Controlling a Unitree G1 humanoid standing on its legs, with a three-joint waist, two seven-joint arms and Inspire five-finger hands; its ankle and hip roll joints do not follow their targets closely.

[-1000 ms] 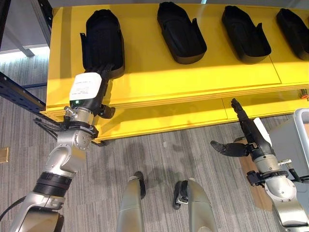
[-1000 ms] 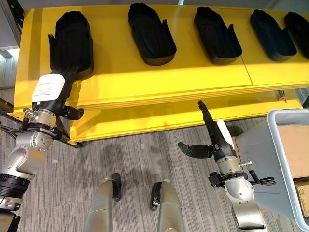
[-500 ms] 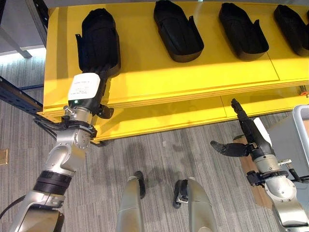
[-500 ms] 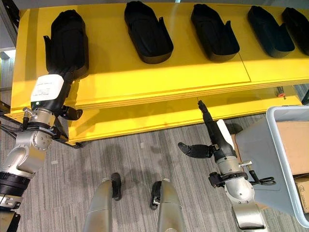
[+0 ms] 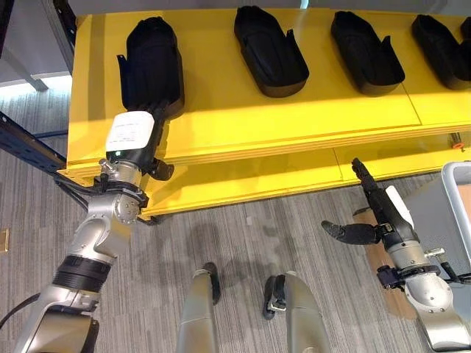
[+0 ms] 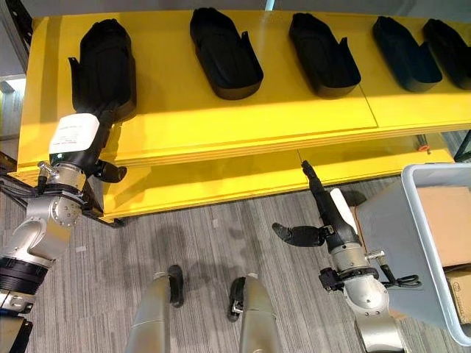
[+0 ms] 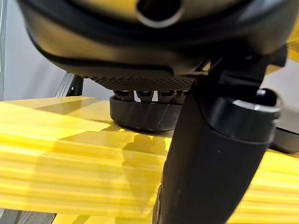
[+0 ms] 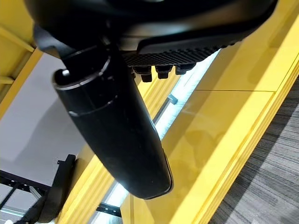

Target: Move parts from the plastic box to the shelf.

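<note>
Here is a bright yellow two-tier shelf point(image 5: 243, 121) standing on grey striped carpet floor point(image 5: 243, 243), with a dark blue metal rack frame point(image 5: 29, 143) beside its left end. Along the upper tier lies a row of black moulded plastic shell parts, well apart from one another: the leftmost part point(image 5: 151, 62) near the left end, lying with its hollow side up, then a second part point(image 5: 271, 50) and a third part point(image 5: 366, 51) with hollows up, and more running off toward the right end point(image 6: 401, 53). At the right side of the floor stands the pale grey plastic box point(image 6: 427, 243), its rim just beside the right arm, with brown cardboard point(image 6: 445, 220) showing inside it.

The left hand point(image 5: 131, 136), white label on its back, reaches up over the front edge of the upper tier by the left corner; its fingers lie at the near end of the leftmost part. The left wrist view shows fingertips point(image 7: 147, 94) lined up right over that part's rim, thumb hanging below the edge, but whether they clamp it or merely rest there I cannot tell.

The right hand point(image 6: 324, 213) hangs in front of the lower tier's front edge, fingers straight and pointing up at the shelf, thumb point(image 6: 294, 235) spread out sideways, holding nothing
</note>
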